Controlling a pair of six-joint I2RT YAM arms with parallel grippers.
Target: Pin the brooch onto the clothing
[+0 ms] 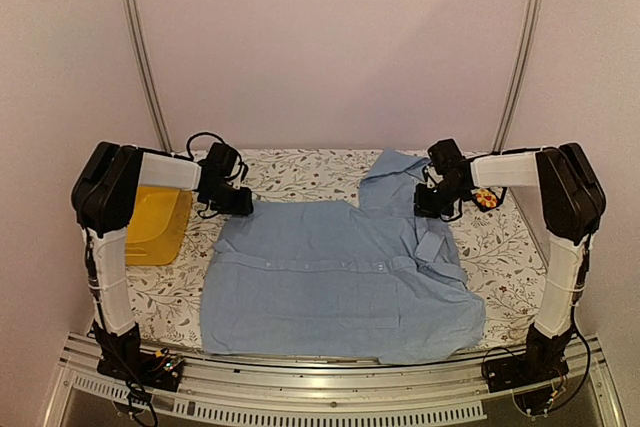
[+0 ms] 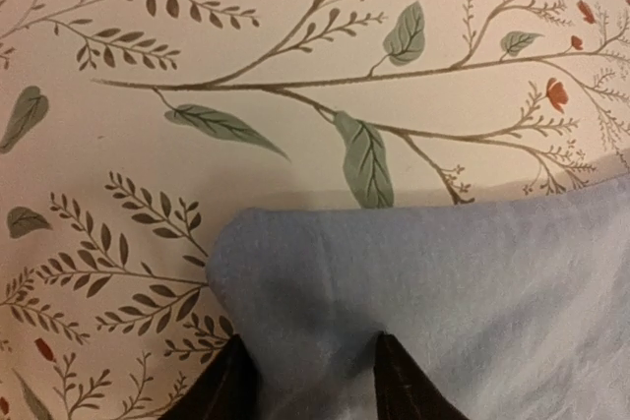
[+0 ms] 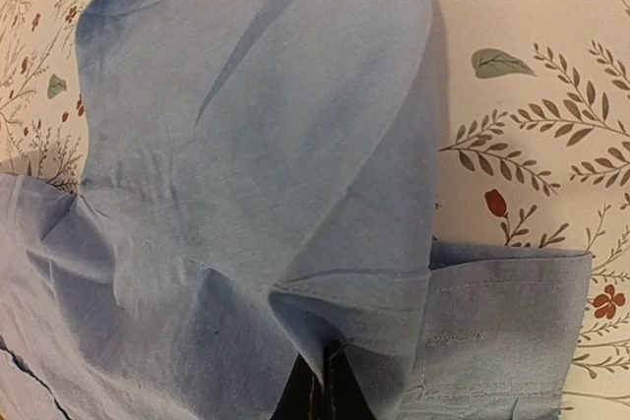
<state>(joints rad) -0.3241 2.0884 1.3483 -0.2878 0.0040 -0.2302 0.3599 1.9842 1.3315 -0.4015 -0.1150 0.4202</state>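
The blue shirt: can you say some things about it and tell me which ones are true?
1. The shirt lies on a flowery tablecloth. True.
2. The brooch is pinned on the shirt. False: it sits off the shirt, by the right arm.
3. The right gripper pinches shirt fabric. True.
4. The yellow basket is on the right side. False: it is on the left.
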